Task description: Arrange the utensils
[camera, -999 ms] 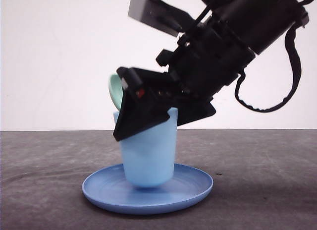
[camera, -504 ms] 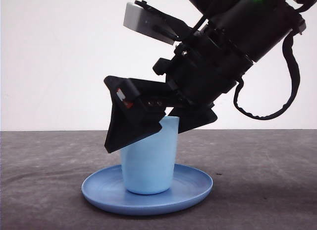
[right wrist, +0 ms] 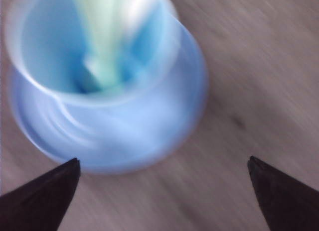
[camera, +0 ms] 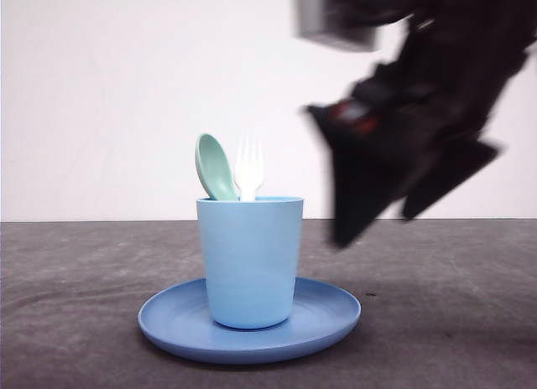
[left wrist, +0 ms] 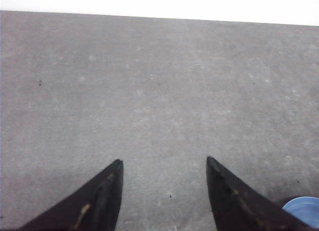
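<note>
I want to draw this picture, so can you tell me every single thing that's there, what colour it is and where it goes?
spoon: one, mint green, standing in the cup, bowl end up, left of the fork
fork: one, white, standing in the cup, tines up, beside the spoon
cup: one, light blue, upright in the middle of the plate
plate: one, round, blue, on the table
table: one, grey, under everything
right hand: one, black, blurred, in the air to the right of the cup, open and holding nothing
left hand: one, black, over bare table, open and holding nothing
</note>
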`<control>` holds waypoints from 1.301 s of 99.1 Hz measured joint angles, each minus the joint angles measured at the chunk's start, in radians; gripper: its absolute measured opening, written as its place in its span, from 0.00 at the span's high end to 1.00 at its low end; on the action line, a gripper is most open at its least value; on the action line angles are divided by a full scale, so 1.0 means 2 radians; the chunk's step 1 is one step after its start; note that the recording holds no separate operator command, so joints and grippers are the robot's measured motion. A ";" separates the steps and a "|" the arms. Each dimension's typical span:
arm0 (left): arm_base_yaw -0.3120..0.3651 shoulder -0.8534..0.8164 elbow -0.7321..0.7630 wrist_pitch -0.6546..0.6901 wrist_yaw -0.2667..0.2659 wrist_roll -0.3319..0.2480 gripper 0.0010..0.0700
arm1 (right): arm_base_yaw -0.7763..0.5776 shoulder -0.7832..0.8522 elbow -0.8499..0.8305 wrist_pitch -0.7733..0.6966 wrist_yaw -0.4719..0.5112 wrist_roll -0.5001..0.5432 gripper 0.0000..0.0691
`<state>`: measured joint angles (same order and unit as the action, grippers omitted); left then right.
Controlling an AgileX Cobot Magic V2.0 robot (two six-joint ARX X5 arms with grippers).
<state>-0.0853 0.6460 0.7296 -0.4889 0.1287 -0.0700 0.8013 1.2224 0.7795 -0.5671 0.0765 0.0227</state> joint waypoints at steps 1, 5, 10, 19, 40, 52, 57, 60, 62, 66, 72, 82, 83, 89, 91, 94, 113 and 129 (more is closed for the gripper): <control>0.000 0.000 0.000 0.000 0.000 0.000 0.55 | -0.005 -0.004 0.002 -0.007 0.001 0.000 0.02; 0.000 0.000 0.000 0.000 0.000 0.000 0.55 | -0.024 -0.019 0.008 -0.033 0.002 0.000 0.02; 0.000 0.000 0.000 0.000 0.000 0.000 0.55 | -0.051 -0.039 0.012 -0.051 0.001 0.002 0.02; 0.000 0.000 0.000 0.000 0.000 0.000 0.55 | -0.104 -0.077 0.014 -0.059 -0.002 0.007 0.02; 0.000 0.000 0.000 0.000 0.000 0.000 0.55 | -0.241 -0.156 0.015 -0.088 -0.073 0.033 0.02; 0.000 0.000 0.000 0.000 0.000 0.000 0.55 | -0.297 -0.185 0.015 -0.106 -0.100 0.045 0.02; 0.000 0.000 0.000 0.000 0.000 0.000 0.55 | -0.308 -0.194 0.015 -0.113 -0.100 0.046 0.02; 0.000 0.000 0.000 0.000 0.000 0.000 0.55 | -0.311 -0.198 0.015 -0.116 -0.100 0.046 0.02; 0.000 0.000 0.000 0.000 0.000 0.000 0.55 | -0.313 -0.201 0.015 -0.118 -0.100 0.046 0.02; 0.000 0.000 0.000 0.000 0.000 0.000 0.55 | -0.314 -0.205 0.015 -0.122 -0.097 0.046 0.02; 0.000 0.000 0.000 0.000 0.000 0.000 0.55 | -0.316 -0.209 0.015 -0.125 -0.087 0.046 0.02; 0.000 0.000 0.000 -0.001 0.000 0.000 0.55 | -0.316 -0.210 0.015 -0.128 -0.077 0.045 0.02; 0.000 0.000 0.000 -0.001 0.000 0.000 0.55 | -0.316 -0.210 0.015 -0.128 -0.077 0.045 0.02; 0.000 0.000 0.000 -0.004 0.000 0.000 0.55 | -0.316 -0.210 0.015 -0.128 -0.077 0.045 0.02; 0.000 0.000 0.000 -0.006 0.000 0.000 0.55 | -0.316 -0.210 0.015 -0.128 -0.077 0.045 0.02; 0.000 0.000 0.000 -0.010 0.000 0.000 0.55 | -0.316 -0.210 0.015 -0.128 -0.077 0.045 0.02; 0.000 0.000 0.000 -0.030 0.000 0.000 0.74 | -0.316 -0.210 0.015 -0.132 -0.077 0.045 0.36; 0.000 0.000 0.000 -0.041 0.000 0.000 0.97 | -0.316 -0.210 0.015 -0.135 -0.076 0.045 0.91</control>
<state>-0.0853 0.6460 0.7296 -0.5716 0.1287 -0.0700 0.1699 0.8028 0.8093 -0.8371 -0.0757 0.1123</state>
